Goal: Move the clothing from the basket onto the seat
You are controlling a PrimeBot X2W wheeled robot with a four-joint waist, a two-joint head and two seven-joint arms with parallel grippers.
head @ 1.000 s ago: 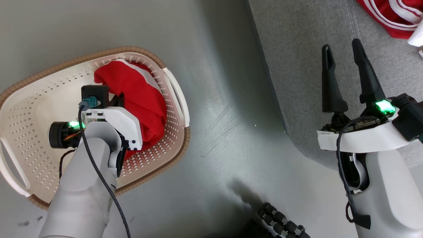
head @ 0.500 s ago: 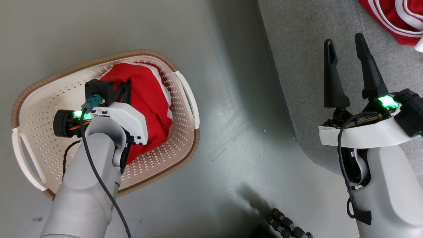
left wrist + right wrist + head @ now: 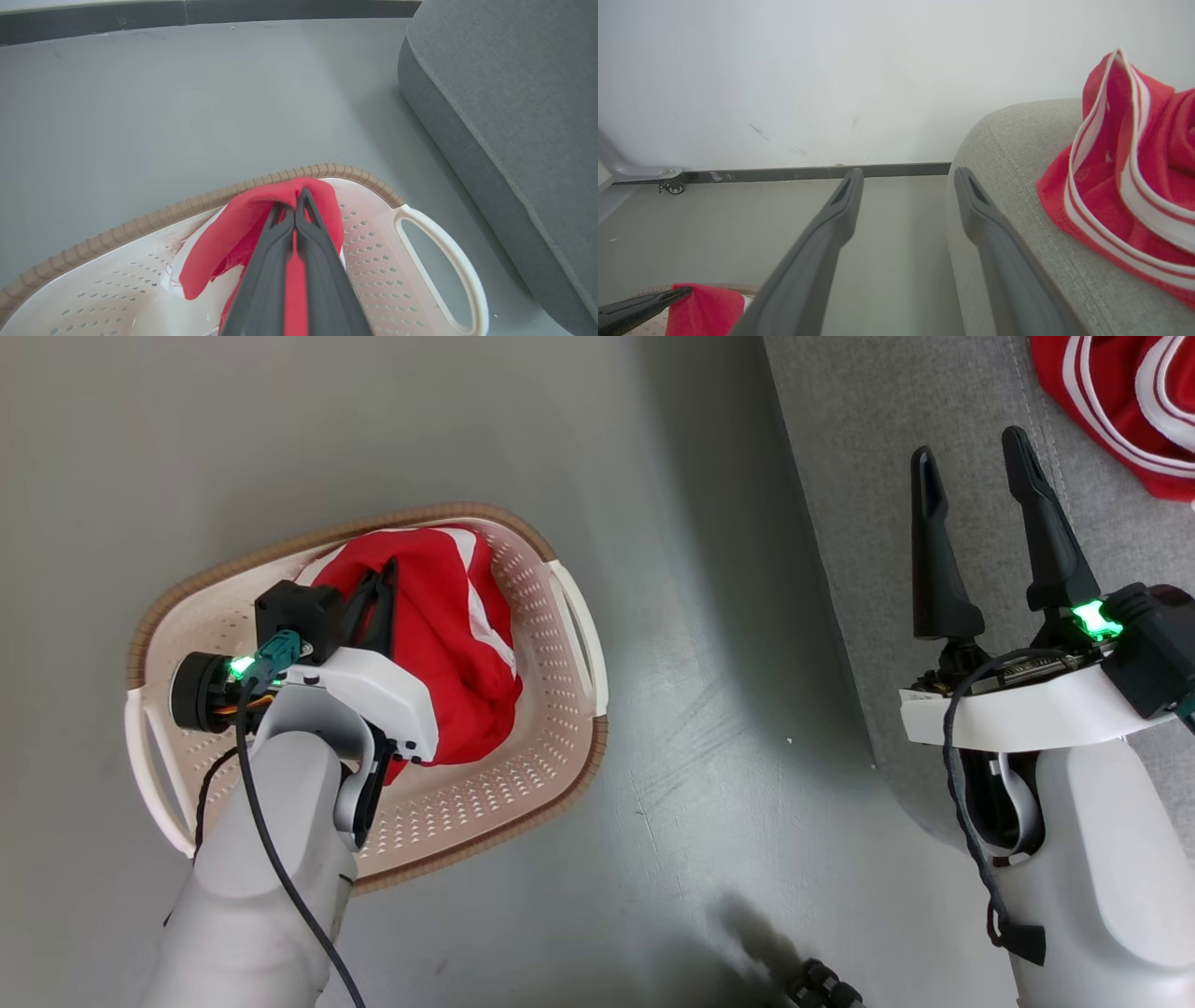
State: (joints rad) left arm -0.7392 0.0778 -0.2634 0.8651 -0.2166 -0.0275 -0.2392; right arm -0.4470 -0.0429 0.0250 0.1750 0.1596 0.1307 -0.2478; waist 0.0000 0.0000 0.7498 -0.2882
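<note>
The cream basket (image 3: 560, 775) with a brown rim (image 3: 280, 179) stands on the floor at the left. My left gripper (image 3: 387, 569) is shut on red clothing (image 3: 457, 653) with white stripes and holds it bunched up above the basket floor. In the left wrist view the fabric (image 3: 233, 238) drapes over the closed fingertips (image 3: 306, 200). My right gripper (image 3: 968, 448) hangs open and empty over the grey seat (image 3: 887, 476), its fingers (image 3: 840, 210) apart. A second red striped garment (image 3: 1120, 401) lies on the seat (image 3: 1008, 149), right of that gripper.
Bare grey floor (image 3: 700, 663) separates the basket from the seat's rounded edge (image 3: 467, 140). A white wall with a dark baseboard (image 3: 808, 172) stands behind, with a small caster (image 3: 675, 189) at its left. A black ribbed part (image 3: 822, 985) shows at the bottom edge.
The head camera has shifted, so everything sits further right in the picture. My left gripper, still shut, has drawn the red garment up from the basket floor. The right gripper stays open.
</note>
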